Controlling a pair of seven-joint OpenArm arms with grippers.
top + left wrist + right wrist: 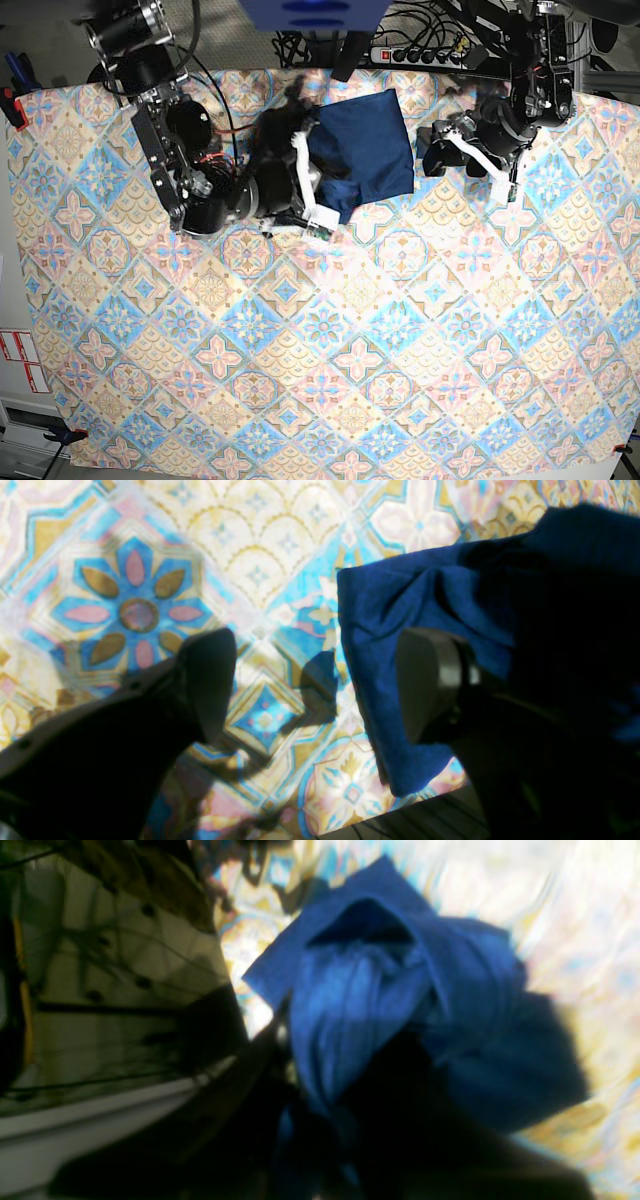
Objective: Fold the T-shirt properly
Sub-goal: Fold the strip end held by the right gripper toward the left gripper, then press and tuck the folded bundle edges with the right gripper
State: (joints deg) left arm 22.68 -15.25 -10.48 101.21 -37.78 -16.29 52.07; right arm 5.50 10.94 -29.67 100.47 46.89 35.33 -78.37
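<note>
Shirt [365, 150] lies folded near the surface's [400, 350] far edge. Right gripper [318, 215] fingers pinch its bunched corner; left gripper [437, 150] fingers wide, empty, just beside it. Risk: dragging that corner could undo the fold.

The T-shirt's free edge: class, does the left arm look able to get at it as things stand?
Probably yes. The left tool stands open just beside the T-shirt, with only bare patterned tablecloth between its fingers and the near edge. The right tool, shut on the T-shirt, holds the far side.
</note>
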